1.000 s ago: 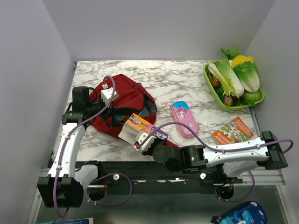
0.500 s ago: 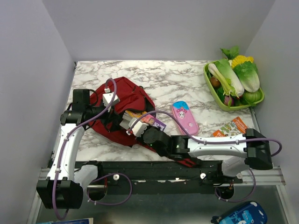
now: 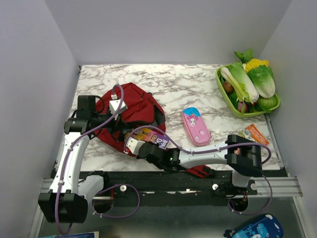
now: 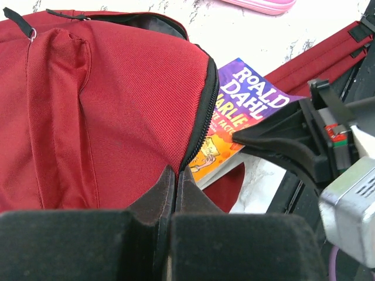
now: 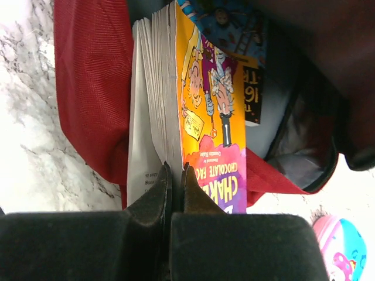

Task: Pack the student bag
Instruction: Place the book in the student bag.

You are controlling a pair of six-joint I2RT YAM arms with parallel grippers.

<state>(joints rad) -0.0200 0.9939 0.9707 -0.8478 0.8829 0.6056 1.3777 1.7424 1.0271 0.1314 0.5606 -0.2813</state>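
The student bag [image 3: 138,106], a dark red backpack, lies at the table's left with its mouth open toward the front. My left gripper [image 3: 120,124] is shut on the bag's fabric beside the black zipper [image 4: 202,111] and holds the flap up. It also shows in the left wrist view [image 4: 176,173]. My right gripper [image 3: 142,139] is shut on a Roald Dahl book [image 5: 211,117] by its cover and pages, with the book's far end inside the bag's mouth. The book also shows in the left wrist view [image 4: 246,108]. A second, blue-covered book [image 5: 231,32] lies inside the bag.
A pink cartoon pencil case [image 3: 195,126] lies right of the bag. A green tray [image 3: 246,115] of vegetables stands at the back right. Another book [image 3: 253,133] lies at the right, partly behind my right arm. A red strap [image 3: 199,171] trails over the front edge.
My right gripper has carried the book left and forward into the bag's mouth. The right arm has moved down. The left gripper still holds the flap, shifted slightly.
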